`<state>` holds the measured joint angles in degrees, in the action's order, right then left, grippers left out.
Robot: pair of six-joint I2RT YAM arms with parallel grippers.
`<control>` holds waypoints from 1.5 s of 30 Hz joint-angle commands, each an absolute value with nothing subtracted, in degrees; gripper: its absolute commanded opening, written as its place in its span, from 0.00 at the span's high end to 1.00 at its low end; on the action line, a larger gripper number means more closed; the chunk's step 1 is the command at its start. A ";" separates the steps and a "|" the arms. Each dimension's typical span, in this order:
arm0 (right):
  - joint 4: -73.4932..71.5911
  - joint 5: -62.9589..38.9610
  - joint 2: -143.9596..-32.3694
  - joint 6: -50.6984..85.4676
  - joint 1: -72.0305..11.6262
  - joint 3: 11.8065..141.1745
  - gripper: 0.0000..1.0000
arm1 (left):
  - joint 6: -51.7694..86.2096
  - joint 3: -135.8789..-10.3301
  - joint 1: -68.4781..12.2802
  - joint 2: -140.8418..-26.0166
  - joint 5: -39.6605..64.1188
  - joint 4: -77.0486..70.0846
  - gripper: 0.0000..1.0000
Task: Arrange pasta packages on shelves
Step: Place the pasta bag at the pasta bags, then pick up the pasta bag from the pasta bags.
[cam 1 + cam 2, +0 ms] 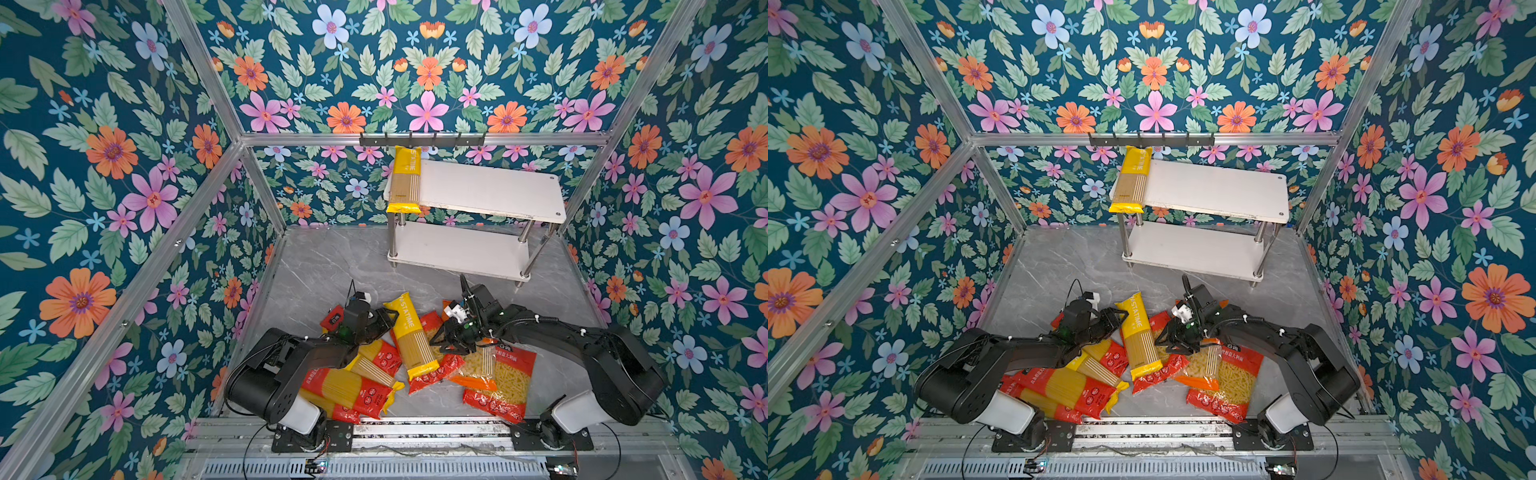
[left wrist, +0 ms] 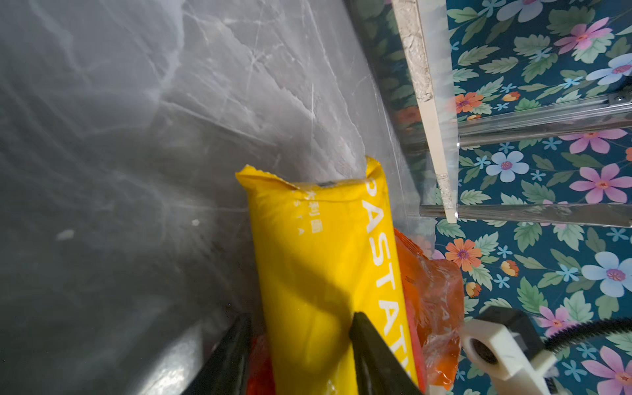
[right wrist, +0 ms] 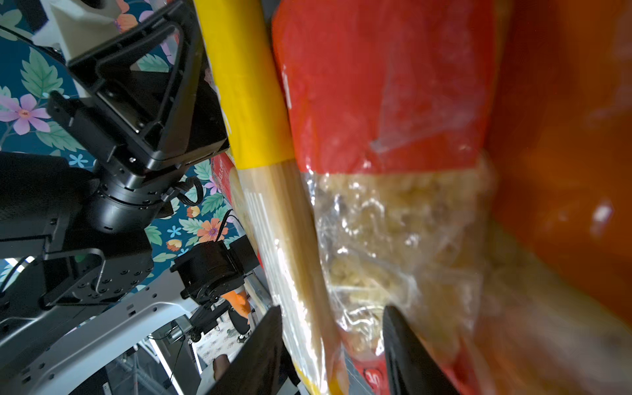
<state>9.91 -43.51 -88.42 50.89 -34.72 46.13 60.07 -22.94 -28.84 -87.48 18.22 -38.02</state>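
Lying across shelves point(image 1: 490, 189) (top tier): yellow pack point(image 1: 405, 178)

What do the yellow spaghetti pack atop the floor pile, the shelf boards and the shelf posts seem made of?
Yellow spaghetti pack: thin glossy plastic film, crinkled ends, clear window. Shelf boards: possibly coated wood or plastic, smooth matte white. Shelf posts: likely chromed metal, mirror-bright.

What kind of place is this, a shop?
Likely a robot practice booth, not a real shop: flowery wallpapered walls, a small white two-tier shelf rack, two black robot arms.
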 commanded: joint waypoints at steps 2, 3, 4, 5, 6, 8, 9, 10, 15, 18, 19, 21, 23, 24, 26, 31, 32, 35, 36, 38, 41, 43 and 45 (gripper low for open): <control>2.91 -43.78 -91.33 53.87 -36.18 47.64 0.51 | 61.10 -22.57 -29.74 -88.17 18.50 -40.49 0.58; 1.77 -43.85 -92.46 54.66 -36.97 48.25 0.51 | 61.48 -22.58 -30.00 -88.52 18.70 -41.00 0.61; 0.75 -43.94 -93.45 55.37 -37.92 48.78 0.50 | 61.96 -22.46 -30.29 -88.83 18.87 -41.65 0.64; -0.01 -43.95 -94.20 55.85 -38.74 49.10 0.50 | 62.41 -22.34 -30.56 -89.02 19.14 -42.20 0.66; -0.78 -43.81 -94.49 56.60 -39.33 49.22 0.51 | 62.98 -22.09 -30.75 -89.12 19.34 -42.74 0.68; -2.38 -43.42 -94.53 57.81 -39.74 48.62 0.51 | 63.61 -21.50 -31.18 -88.73 19.18 -43.15 0.69; -3.05 -43.37 -94.48 58.45 -39.66 48.31 0.51 | 63.76 -21.32 -31.34 -88.31 18.97 -43.09 0.69; -3.63 -43.33 -94.36 58.85 -39.73 48.14 0.51 | 63.89 -21.06 -31.53 -87.97 18.73 -43.04 0.69; -0.71 -42.25 -90.29 60.69 -39.80 48.84 0.52 | 64.73 -20.73 -31.99 -86.56 18.56 -42.34 0.70; 12.42 -35.24 -86.49 55.36 -39.77 52.45 0.52 | 64.78 -20.46 -32.17 -85.58 18.29 -41.34 0.70; 15.59 -32.46 -85.51 53.80 -39.80 53.39 0.51 | 64.65 -20.33 -32.17 -85.37 18.14 -40.95 0.70; 19.72 -27.36 -84.30 51.20 -39.80 55.13 0.50 | 64.29 -19.90 -32.17 -85.18 17.85 -40.34 0.70; 18.97 -26.55 -85.27 50.93 -39.72 56.42 0.50 | 64.25 -19.34 -32.17 -85.30 17.78 -40.29 0.70; 18.25 -26.52 -86.48 50.87 -39.67 57.31 0.49 | 64.33 -19.10 -32.17 -85.42 17.79 -40.35 0.70; 17.07 -26.29 -89.35 50.93 -39.58 58.46 0.49 | 64.51 -18.55 -32.17 -85.52 17.71 -40.60 0.70; 10.68 -29.09 -95.49 53.15 -40.15 58.24 0.49 | 64.75 -17.69 -32.26 -85.12 17.47 -40.89 0.70; 10.17 -30.03 -97.54 53.31 -40.75 58.80 0.49 | 64.82 -17.58 -32.32 -85.17 17.41 -41.03 0.70; 6.73 -32.72 -100.34 54.78 -42.16 58.86 0.51 | 64.95 -17.33 -32.60 -85.59 17.31 -41.51 0.70; 5.04 -33.92 -101.03 55.75 -42.27 58.44 0.52 | 65.11 -17.23 -32.76 -85.77 17.35 -41.85 0.70; 2.70 -34.89 -101.75 57.06 -42.31 57.70 0.54 | 65.61 -16.89 -33.02 -86.09 17.45 -42.65 0.72; -0.46 -36.13 -102.43 57.73 -42.31 57.22 0.54 | 66.22 -16.44 -33.46 -85.97 17.13 -43.41 0.74; -6.38 -38.99 -103.63 59.85 -42.30 56.09 0.56 | 66.35 -16.48 -33.57 -85.87 17.09 -43.42 0.74; -12.10 -40.48 -104.15 61.48 -42.29 54.60 0.64 | 66.28 -16.76 -33.57 -85.25 17.52 -43.14 0.74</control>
